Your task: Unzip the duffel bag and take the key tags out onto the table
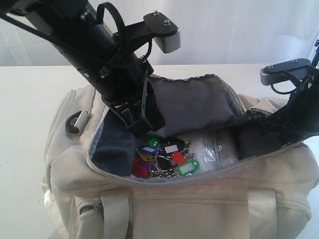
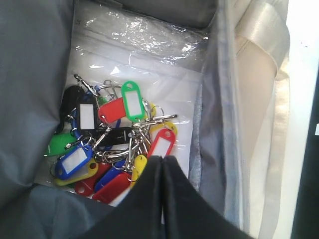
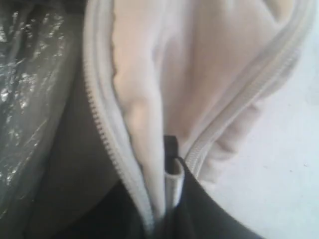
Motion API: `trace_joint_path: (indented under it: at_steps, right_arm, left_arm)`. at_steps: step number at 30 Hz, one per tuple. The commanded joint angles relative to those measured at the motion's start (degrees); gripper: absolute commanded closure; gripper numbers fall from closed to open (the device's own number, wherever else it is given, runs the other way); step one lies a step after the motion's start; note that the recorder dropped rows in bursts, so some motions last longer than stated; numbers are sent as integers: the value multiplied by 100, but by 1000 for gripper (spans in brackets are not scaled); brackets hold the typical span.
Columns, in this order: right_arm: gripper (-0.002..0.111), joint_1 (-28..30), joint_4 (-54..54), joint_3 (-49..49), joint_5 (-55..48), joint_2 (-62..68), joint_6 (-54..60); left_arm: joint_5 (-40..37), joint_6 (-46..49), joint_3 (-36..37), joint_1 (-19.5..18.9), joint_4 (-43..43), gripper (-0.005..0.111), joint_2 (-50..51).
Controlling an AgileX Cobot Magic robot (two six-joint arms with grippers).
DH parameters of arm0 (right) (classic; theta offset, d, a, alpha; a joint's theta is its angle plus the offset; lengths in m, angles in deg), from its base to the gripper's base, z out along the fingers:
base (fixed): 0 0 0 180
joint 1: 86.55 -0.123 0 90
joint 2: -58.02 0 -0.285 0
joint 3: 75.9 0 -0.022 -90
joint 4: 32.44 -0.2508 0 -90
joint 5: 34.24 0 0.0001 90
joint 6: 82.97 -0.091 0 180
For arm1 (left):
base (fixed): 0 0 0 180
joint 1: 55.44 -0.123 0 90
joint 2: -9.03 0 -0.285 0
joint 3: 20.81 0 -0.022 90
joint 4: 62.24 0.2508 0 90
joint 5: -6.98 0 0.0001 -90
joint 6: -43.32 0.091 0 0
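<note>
Duffel bag [image 1: 199,204] open on plain white table [image 1: 30,87] — pale backdrop [image 1: 224,30] behind

Bright, diffuse light floods the exterior view, and the white backdrop [image 1: 224,30] and worktop [image 1: 30,99] are nearly blown out. The inside of the duffel bag [image 1: 199,199] lies in shadow. In the left wrist view, glare glints off clear plastic [image 2: 149,35]. The right wrist view is soft, with the zipper [image 3: 97,119] out of focus.

Inside the bag [image 1: 209,199], just ahead of the left gripper [image 2: 162,161]: key tags [image 2: 114,144] heaped on a plastic sheet [image 2: 149,84]. Right gripper [image 3: 173,169] at the bag's zipper end, table [image 3: 284,169] beside it.
</note>
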Motion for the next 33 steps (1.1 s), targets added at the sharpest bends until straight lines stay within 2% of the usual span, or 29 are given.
trace_joint_path:
  at_steps: [1, 9, 15, 20, 29, 33]
  right_arm:
    - [107, 257, 901, 20, 175, 8, -733]
    - [108, 1024, 1074, 20, 252, 8, -914]
    - [108, 1046, 730, 20, 291, 8, -684]
    - [108, 1185, 1206, 20, 245, -26, -1030]
    - [108, 1252, 1221, -41, 368, -83, -1069]
    - [108, 1252, 1671, -67, 226, -83, -1350]
  left_arm:
    - [-113, 9, -11, 49, -67, 107, -58]
    - [-81, 9, -11, 49, -67, 107, -58]
    - [39, 9, -11, 49, -67, 107, -58]
    - [28, 9, -11, 49, -67, 107, -58]
    - [-10, 9, -11, 49, -67, 107, -58]
    - [-8, 20, -11, 49, -67, 107, -58]
